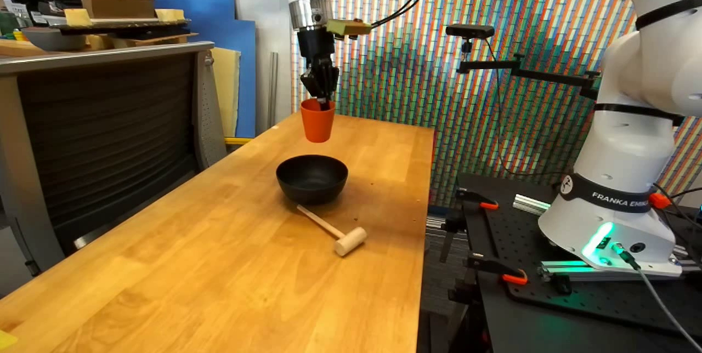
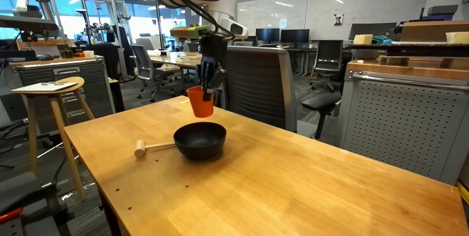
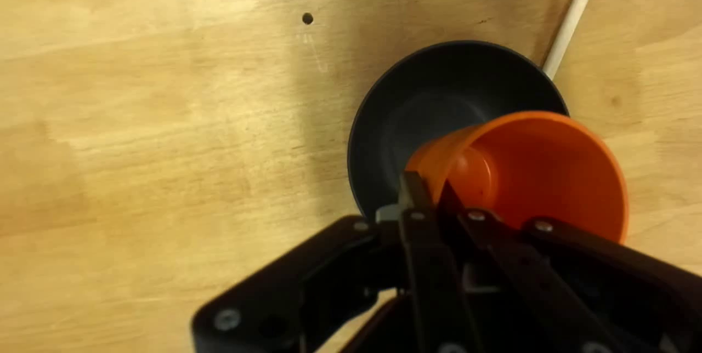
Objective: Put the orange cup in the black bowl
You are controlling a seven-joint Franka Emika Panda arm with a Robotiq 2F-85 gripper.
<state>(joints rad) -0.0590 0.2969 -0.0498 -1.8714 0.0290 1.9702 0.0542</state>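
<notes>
The orange cup [image 1: 317, 127] hangs in the air above the table, nearly upright, and also shows in an exterior view [image 2: 198, 104]. My gripper [image 1: 323, 104] is shut on the cup's rim wall. In the wrist view, one finger of the gripper [image 3: 430, 191] is inside the cup [image 3: 554, 177] and one is outside. The black bowl [image 1: 311, 195] stands on the table below the cup, and it also shows in an exterior view [image 2: 199, 151]. In the wrist view, the cup and fingers hide the lower right part of the bowl [image 3: 439, 79].
A small wooden mallet [image 1: 350, 241] lies on the wooden table [image 1: 219, 265], its handle end close to the bowl. It also shows in an exterior view [image 2: 140, 148]. A dark chair [image 2: 256, 85] stands at the table's edge. A grey cabinet [image 2: 403, 118] stands beyond it.
</notes>
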